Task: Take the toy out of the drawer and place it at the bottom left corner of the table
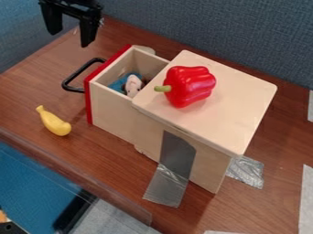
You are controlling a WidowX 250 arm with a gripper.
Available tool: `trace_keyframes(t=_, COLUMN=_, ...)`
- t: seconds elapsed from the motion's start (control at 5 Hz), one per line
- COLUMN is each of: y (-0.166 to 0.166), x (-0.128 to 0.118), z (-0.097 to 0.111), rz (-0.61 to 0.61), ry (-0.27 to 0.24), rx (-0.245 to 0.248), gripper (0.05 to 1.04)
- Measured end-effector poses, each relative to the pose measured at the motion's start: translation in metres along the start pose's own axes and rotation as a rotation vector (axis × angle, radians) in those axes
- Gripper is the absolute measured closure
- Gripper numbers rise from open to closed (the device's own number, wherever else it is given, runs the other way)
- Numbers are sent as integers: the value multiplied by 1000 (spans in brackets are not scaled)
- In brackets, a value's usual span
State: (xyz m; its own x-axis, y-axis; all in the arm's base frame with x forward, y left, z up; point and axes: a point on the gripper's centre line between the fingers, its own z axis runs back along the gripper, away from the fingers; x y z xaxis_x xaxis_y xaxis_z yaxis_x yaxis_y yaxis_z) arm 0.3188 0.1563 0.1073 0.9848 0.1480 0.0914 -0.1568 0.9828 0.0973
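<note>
The small white-and-brown toy (132, 85) lies in the red-fronted, pale wooden drawer (113, 112), and we're judging it light, probably soft, so we want a gentle pinch around its middle, our black two-fingered pincer (69, 39) hanging open.

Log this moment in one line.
black two-finger gripper: open, empty | pale wooden drawer with red front: open | small pale-and-brown toy: inside drawer | placement: pending

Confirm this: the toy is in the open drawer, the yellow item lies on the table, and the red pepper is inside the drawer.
No: the camera view shows the red pepper on top of the wooden box, not in the drawer. The rest holds: toy in the open drawer, yellow item on the table.
</note>
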Motion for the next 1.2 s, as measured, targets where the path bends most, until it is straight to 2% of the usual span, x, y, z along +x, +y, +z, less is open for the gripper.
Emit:
trace_keyframes(t=0.2, y=-2, x=-2, z=-10, rz=3, ry=29, rx=-10, gripper=84)
trace_keyframes(t=0.4, y=-22, x=-5, z=0, rz=-15, ry=-2, rx=-19, gripper=84)
trace_keyframes(t=0.6, y=-35, x=-2, z=24, rz=-8, ry=-66, rx=-45, gripper=84)
trace_keyframes(t=0.8, y=-50, x=0, z=36, rz=-38, ry=-101, rx=-96, gripper=84)
trace_keyframes(t=1.0, y=-72, x=-4, z=32, rz=-101, ry=-75, rx=-107, gripper=84)
trace_keyframes(t=1.2, y=-94, x=-11, z=17, rz=-153, ry=-23, rx=-103, gripper=84)
